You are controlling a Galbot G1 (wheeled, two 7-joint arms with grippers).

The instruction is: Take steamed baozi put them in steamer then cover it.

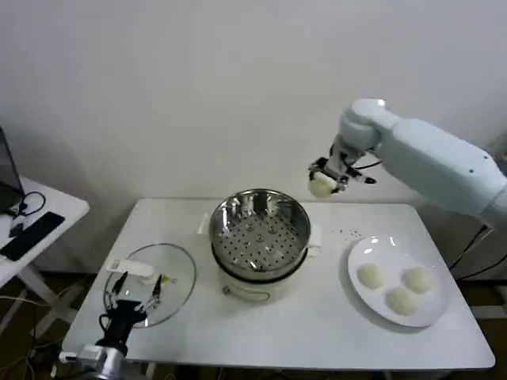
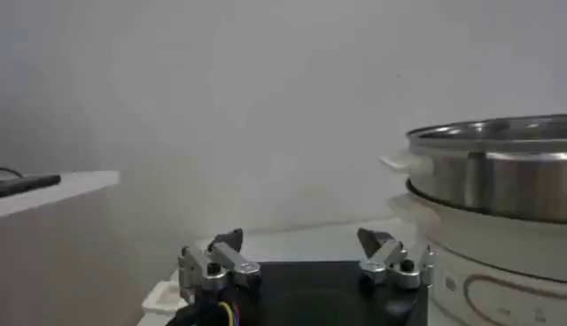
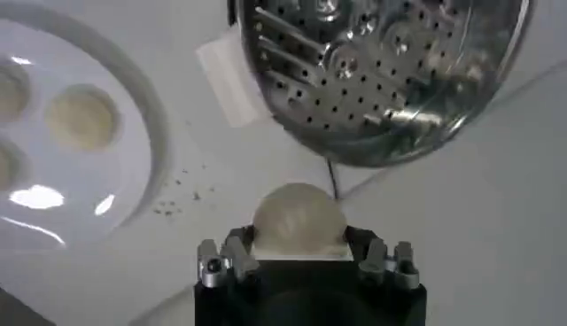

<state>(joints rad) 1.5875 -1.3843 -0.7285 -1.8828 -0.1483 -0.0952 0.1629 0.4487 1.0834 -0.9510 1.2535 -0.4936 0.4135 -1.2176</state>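
Note:
The shiny perforated steamer [image 1: 260,226] stands empty on its white pot base at mid-table, seen from above as the steamer [image 3: 381,75] in the right wrist view. My right gripper [image 1: 325,182] hangs in the air behind and to the right of its rim, shut on one off-white baozi [image 3: 299,220]. Three more baozi [image 1: 371,275] lie on the white plate [image 1: 372,249] at the right. The glass cover [image 1: 176,265] with its white knob lies flat at the left front. My left gripper [image 1: 133,294] hovers open just over the cover's near part, beside the steamer [image 2: 496,177].
A side table [image 1: 55,207] with dark devices and cables stands to the left. Small crumbs [image 1: 348,233] dot the tabletop between steamer and plate. A white wall rises close behind the table.

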